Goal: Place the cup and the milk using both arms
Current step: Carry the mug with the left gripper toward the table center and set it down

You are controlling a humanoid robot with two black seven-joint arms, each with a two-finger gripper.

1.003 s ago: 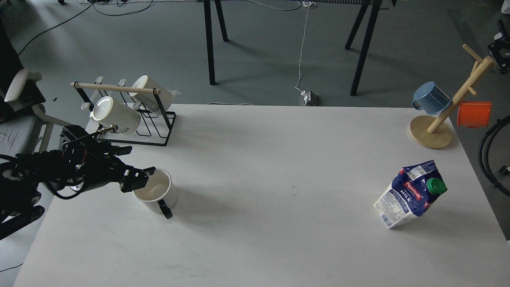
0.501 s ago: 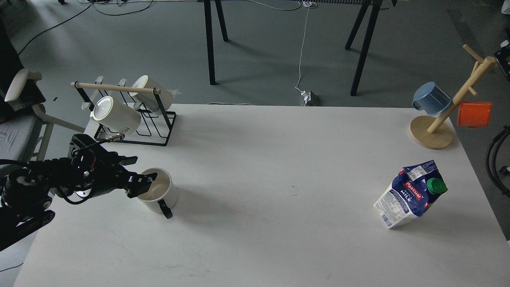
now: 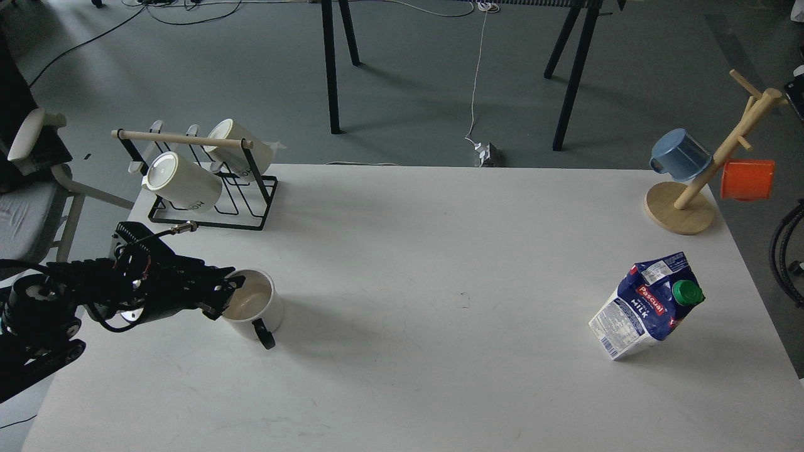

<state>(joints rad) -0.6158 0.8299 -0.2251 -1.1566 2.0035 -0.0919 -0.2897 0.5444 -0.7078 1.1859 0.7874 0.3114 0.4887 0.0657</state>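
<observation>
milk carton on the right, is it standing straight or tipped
Standing straight. The milk carton stands upright on the table, its base flat on it, with the green cap facing up.

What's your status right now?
Left hand at cup rim, grip closed. Right hand out of view. Milk untouched. Nothing in the way.

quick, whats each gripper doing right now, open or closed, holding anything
Left gripper: at the rim of the white cup, closed on it.
Right gripper: not in view.
</observation>
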